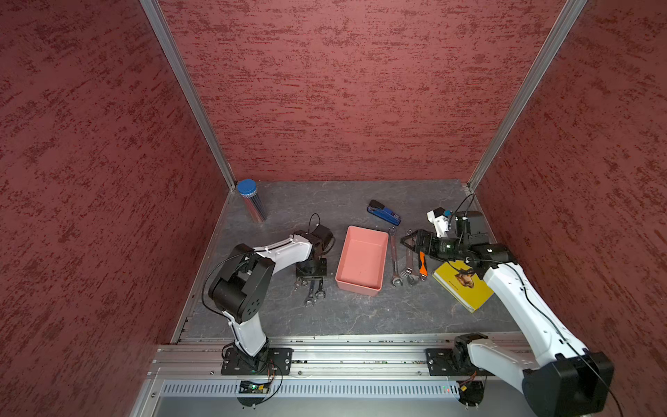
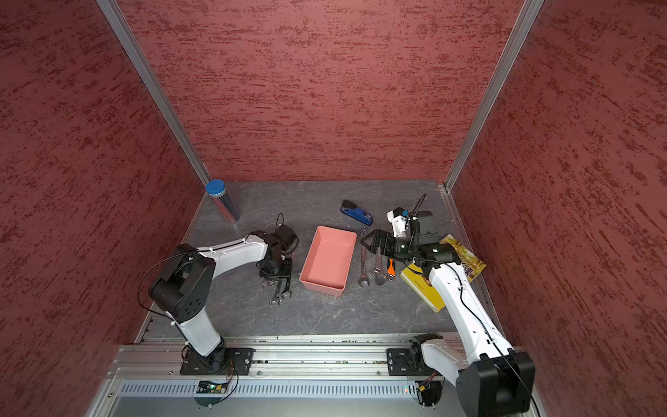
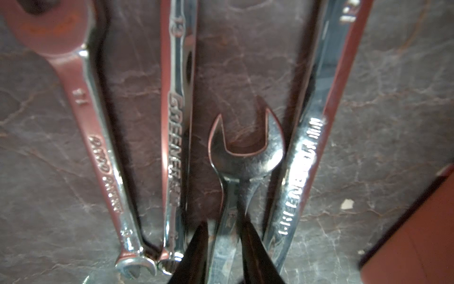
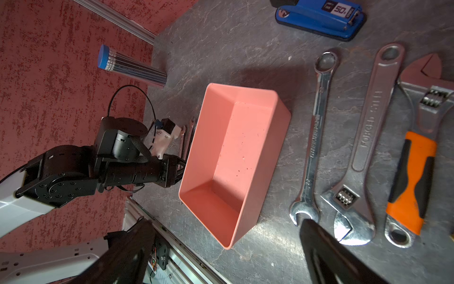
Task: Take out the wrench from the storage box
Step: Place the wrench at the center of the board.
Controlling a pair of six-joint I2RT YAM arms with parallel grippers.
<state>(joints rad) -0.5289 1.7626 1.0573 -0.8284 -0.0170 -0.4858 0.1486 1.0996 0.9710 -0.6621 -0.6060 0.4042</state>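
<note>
Nearest my base, the left pincer (image 3: pixel 224 218) stood low over the table (image 3: pixel 393 123). Its jaws were narrowly parted astride the shank of a small wrench (image 3: pixel 245 152), which lay flat among three other wrenches (image 3: pixel 177 123). Whether the fingers (image 3: pixel 196 250) pressed the shank or merely flanked it, I could not tell. I judged the step in hand to be the gripping of that wrench, already outside the box, to shift it. The next move called for closing on the shank and shifting the wrench, then a wider opening, so that no finger dragged the wrench or its neighbours. Just beyond, the box (image 1: pixel 362 260) stood empty, so I judged the removal nearly complete. Farther on, the right pincer (image 1: pixel 406 242) hung fully spread and grasped nothing, near the far ends of three larger wrenches (image 4: pixel 314 137) lying beside the box.
</note>
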